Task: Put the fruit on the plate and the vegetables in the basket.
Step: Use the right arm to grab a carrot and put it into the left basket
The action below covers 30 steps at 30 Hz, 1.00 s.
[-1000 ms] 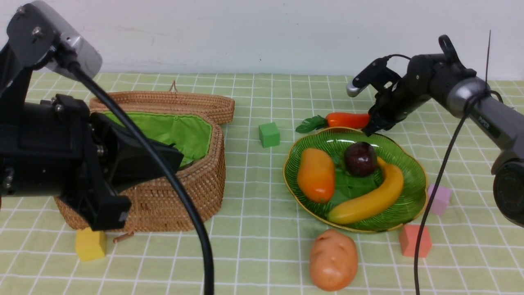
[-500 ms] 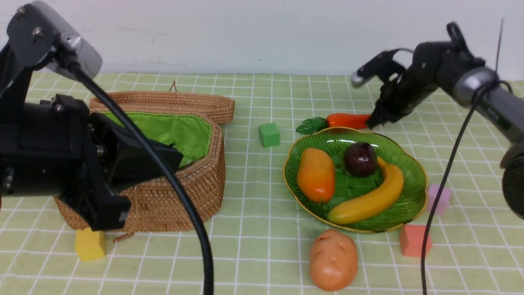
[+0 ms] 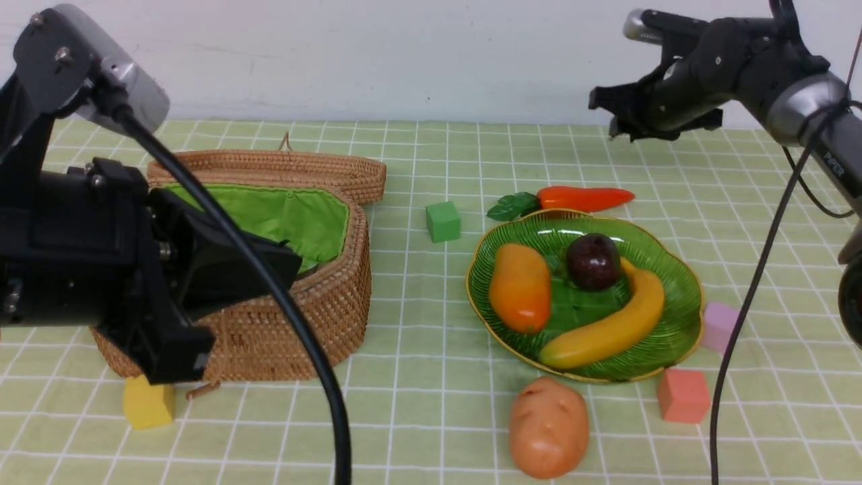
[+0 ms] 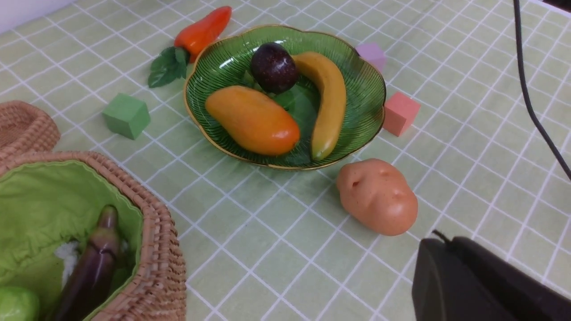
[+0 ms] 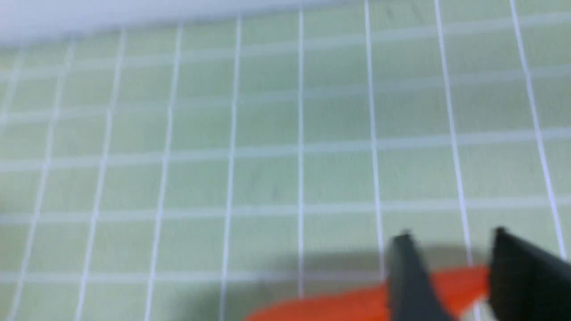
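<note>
The right claw (image 3: 604,114) hangs high over the far right of the desk (image 3: 417,337). Its jaws stand apart and empty. In the blurred right wrist view the carrot (image 5: 339,303) shows below, past the two dark fingers (image 5: 403,276).

The carrot lies on the desk well below the claw, just behind the plate (image 3: 680,296), with its leaves toward the basket (image 3: 296,323). On the plate lie the mango (image 3: 520,287), the mangosteen (image 3: 592,261) and the banana (image 3: 609,328). The banana curves along the right side, touching the mangosteen. The potato (image 3: 548,426) sits on the desk just in front of the plate.

The left claw (image 4: 450,267) is closed, with nothing seen in it. It hovers by the near side of the basket. The basket stands open on the left, its lid (image 3: 283,168) lying flat behind it. Inside, on the green lining, the eggplant (image 4: 89,276) rests beside the gourd (image 4: 15,305).

Four cubes lie about. A green one (image 3: 442,221) is between basket and plate. A pink one (image 3: 719,326) is just right of the plate and a salmon one (image 3: 683,395) by its front edge. A yellow one (image 3: 148,403) touches the basket's front.
</note>
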Each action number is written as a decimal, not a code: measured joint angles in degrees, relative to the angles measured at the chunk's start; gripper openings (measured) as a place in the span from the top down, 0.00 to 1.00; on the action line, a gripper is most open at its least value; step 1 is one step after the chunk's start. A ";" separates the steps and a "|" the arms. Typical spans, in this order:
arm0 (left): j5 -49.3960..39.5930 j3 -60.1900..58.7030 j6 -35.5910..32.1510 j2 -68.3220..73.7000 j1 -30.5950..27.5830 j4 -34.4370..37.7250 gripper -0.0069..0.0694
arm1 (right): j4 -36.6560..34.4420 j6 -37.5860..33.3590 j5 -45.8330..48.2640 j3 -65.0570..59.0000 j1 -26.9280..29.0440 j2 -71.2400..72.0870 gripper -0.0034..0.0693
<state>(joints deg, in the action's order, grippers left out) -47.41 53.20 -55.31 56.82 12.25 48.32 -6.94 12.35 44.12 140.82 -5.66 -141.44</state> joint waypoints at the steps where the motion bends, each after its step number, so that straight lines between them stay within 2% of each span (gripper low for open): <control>1: -0.08 0.00 0.00 0.00 0.00 0.00 0.93 | -0.01 0.00 -0.34 0.00 0.00 -0.01 0.45; 2: -0.51 0.00 0.00 0.00 0.00 0.00 0.93 | -0.61 0.00 -1.34 0.00 0.00 -0.47 0.34; 4: -0.73 0.00 0.00 0.00 0.00 0.00 0.93 | -1.89 -0.32 -3.27 0.05 -0.17 -1.55 0.22; 7: -0.80 0.00 0.00 0.00 0.00 0.00 0.93 | -2.56 -4.02 -4.24 0.05 -1.11 -3.36 0.15; 10: -0.92 0.00 0.00 0.00 0.00 0.00 0.93 | -4.04 -12.35 -0.52 -0.01 -3.08 -4.43 0.18; 11: -0.92 0.00 0.00 0.00 0.00 0.00 0.93 | -4.04 -12.35 -0.20 -0.01 -3.08 -4.43 0.18; 13: -0.92 0.00 0.00 0.00 0.00 0.00 0.93 | -5.26 -19.76 3.34 0.05 -4.54 -4.43 0.23; 16: -0.92 0.00 0.00 0.00 0.00 0.00 0.93 | -5.80 -25.19 5.12 0.05 -5.25 -4.38 0.24; 27: -0.83 0.00 0.00 0.00 0.00 0.00 0.93 | -6.08 -32.10 6.74 0.21 -5.32 -4.38 0.23; 30: -0.67 0.00 0.00 0.00 0.00 -0.06 0.93 | -7.01 -37.64 7.02 0.65 -5.53 -4.38 0.23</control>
<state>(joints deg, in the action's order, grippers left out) -48.08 53.20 -55.31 56.82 12.25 48.26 -13.95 -25.29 51.14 141.47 -11.19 -145.81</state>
